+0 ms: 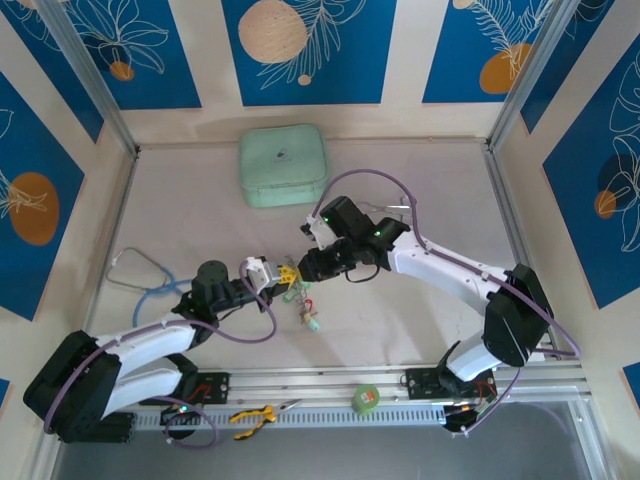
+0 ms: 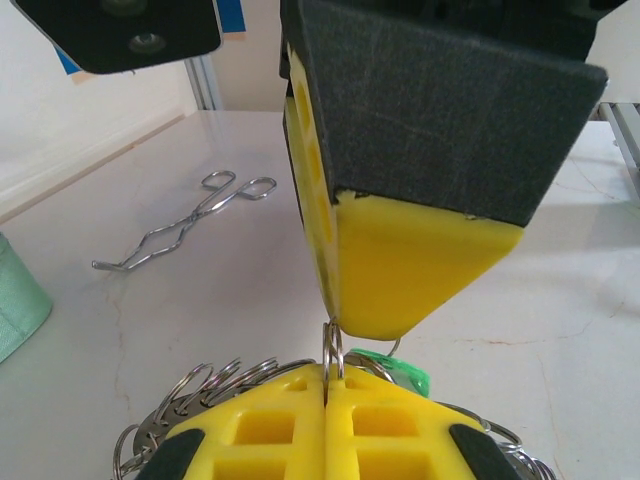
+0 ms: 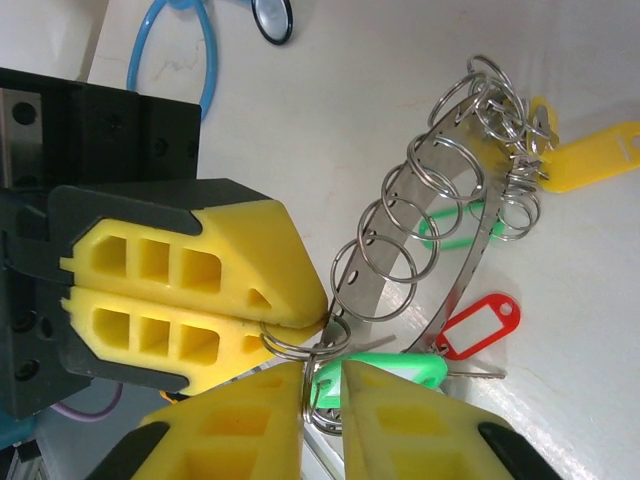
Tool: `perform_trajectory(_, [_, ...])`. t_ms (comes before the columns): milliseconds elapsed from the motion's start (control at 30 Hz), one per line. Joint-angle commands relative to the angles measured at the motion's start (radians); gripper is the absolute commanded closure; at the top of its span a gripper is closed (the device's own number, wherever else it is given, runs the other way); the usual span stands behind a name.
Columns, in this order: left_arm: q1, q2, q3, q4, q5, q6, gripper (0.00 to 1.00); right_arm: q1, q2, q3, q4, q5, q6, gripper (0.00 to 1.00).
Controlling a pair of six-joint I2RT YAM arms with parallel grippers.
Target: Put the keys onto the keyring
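Currently, threading step: my left end effector (image 3: 313,312) pinches a split ring (image 3: 288,345); right end effector (image 3: 322,385) is closing around a ring near the green tag (image 3: 400,372); next, fine alignment.

Shiny metal keyring (image 3: 470,275), glossy plastic key tags (image 3: 480,325), smooth marbled table (image 3: 350,100)

Silvery keyring (image 3: 470,270) with shiny little rings. Green tag (image 3: 395,372), yellow tag (image 3: 590,155), red tag (image 3: 482,323). Bright yellow fingers (image 3: 190,260) — black behind. Blue stethoscope (image 3: 208,60) tube. Silvery forceps (image 2: 190,225). Pale green case (image 1: 282,165). Whitish table (image 1: 420,310). Blue walls (image 1: 350,70) — white leaves, orange circles.
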Motion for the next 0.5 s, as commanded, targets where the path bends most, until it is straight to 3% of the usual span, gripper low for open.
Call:
perform_trajectory(0, [-0.003,-0.018,-0.008,0.033,0.001,0.012,1.0,0.009,0.007,0.034,-0.034,-0.011,-0.012,0.89])
perform_trajectory(133, [-0.004,-0.02,-0.009,0.032,0.0,0.013,1.0,-0.001,-0.007,0.026,-0.025,-0.02,-0.005,0.96])
perform_trajectory(467, [-0.004,-0.016,-0.012,0.046,0.011,0.01,1.0,-0.06,0.019,-0.029,0.023,-0.113,0.015,0.97])
